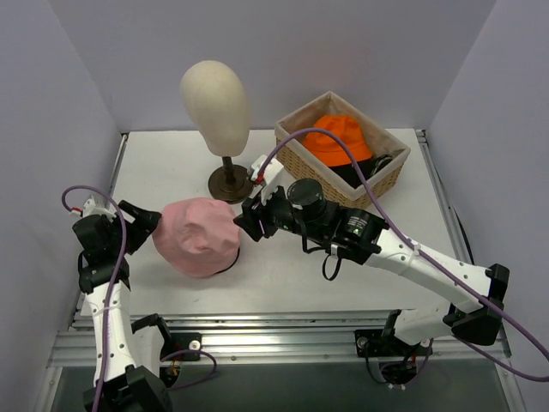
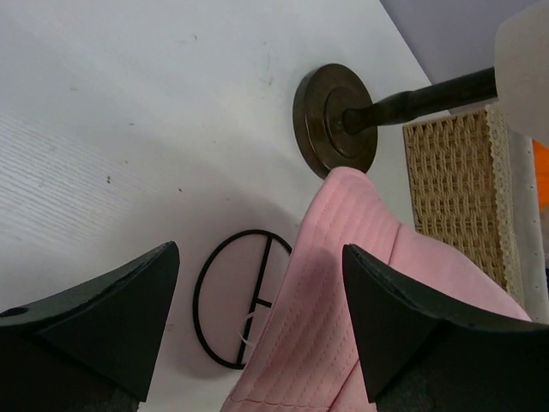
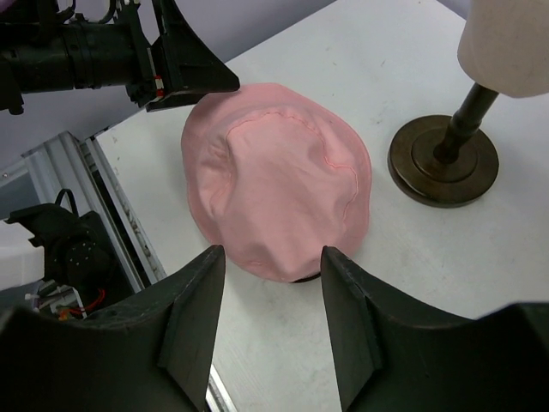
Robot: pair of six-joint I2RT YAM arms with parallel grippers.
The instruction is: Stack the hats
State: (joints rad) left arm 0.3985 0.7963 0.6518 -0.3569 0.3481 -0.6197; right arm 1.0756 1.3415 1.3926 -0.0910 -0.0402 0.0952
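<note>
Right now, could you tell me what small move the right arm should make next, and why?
Probably draw the open right gripper across toward the wicker basket for the orange bucket hat. The pink bucket hat lies free on the table, the left gripper is open too, and the orange one is not yet stacked.

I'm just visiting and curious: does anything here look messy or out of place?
The pink hat on the table is rumpled, its crown dented, and a black wire ring peeks from under its edge. The orange hat lies bunched in the basket. Nothing looks spilled or broken.

Table [image 1: 171, 163] — pink hat [image 1: 199, 236], stand [image 1: 230, 182], basket [image 1: 307, 161]
</note>
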